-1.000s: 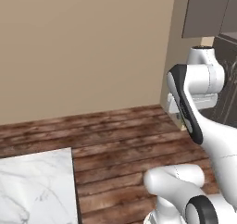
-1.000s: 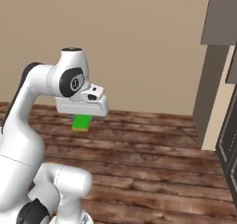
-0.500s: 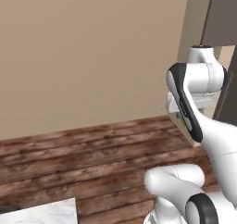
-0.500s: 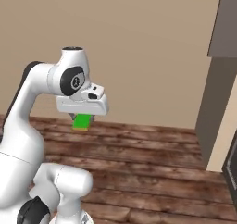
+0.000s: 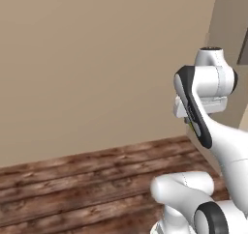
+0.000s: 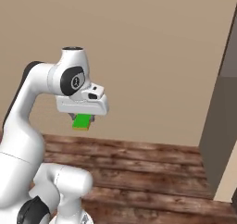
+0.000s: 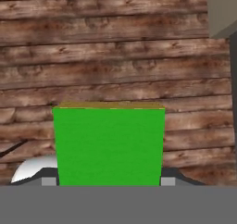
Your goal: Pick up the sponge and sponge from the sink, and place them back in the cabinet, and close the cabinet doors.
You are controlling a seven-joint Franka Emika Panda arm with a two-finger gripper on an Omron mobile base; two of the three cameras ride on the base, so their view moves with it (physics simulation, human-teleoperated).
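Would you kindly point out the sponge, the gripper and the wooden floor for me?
sponge (image 7: 109,146), hand view, middle of its green face.
gripper (image 6: 82,118), right base view, between its fingertips.
wooden floor (image 5: 72,180), left base view, bare planks.

I find no readable text, label, brand, number or sign anywhere in front of me. The green sponge at my end effector has a plain face with no print, and the beige wall and wooden floor carry no writing either.
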